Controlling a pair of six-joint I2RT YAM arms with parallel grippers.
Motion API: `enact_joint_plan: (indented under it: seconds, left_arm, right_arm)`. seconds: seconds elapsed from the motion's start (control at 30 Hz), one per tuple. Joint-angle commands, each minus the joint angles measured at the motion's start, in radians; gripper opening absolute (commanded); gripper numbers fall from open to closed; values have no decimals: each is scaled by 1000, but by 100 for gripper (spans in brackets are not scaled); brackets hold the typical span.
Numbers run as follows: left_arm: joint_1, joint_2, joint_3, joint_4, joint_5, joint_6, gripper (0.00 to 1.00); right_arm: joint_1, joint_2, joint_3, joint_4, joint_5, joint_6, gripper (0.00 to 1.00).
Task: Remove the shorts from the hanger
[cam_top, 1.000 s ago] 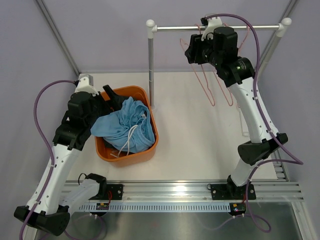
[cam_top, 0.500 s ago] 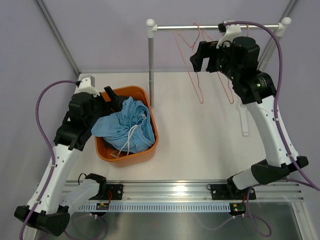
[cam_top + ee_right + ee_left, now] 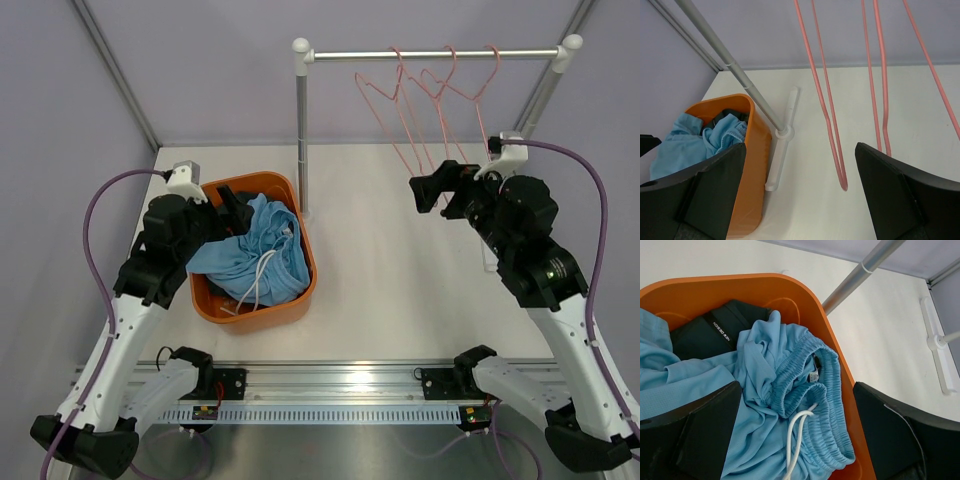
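On white table (image 3: 400,290): garment rail (image 3: 430,54), orange basket (image 3: 240,318) beside its post. Inside basket: light blue shorts (image 3: 250,255) heaped over dark shorts (image 3: 705,332). On rail: three pink wire hangers (image 3: 842,184). Left gripper (image 3: 797,435) released above shorts; right gripper (image 3: 800,195) released near hangers.

The white table (image 3: 400,290) carries an orange basket (image 3: 250,318) at left — the rack's white foot (image 3: 781,152) stands just beside it.
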Motion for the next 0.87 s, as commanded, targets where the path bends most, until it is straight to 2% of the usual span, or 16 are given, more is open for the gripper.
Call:
enact_joint_plan:
  seconds: [0.0,0.33,0.83]
  left_arm:
    - [-2,1,-15,83,66,20,99]
    - [-2,-5,-32,99,79,31,99]
    - [-2,3,-38,100,80,29,99]
  right_arm:
    - [-3,-63,-64,53,80,61,99]
    - [-3,-183,-215,68,116,60,99]
    - [-3,-187,-221,91,113,35,100]
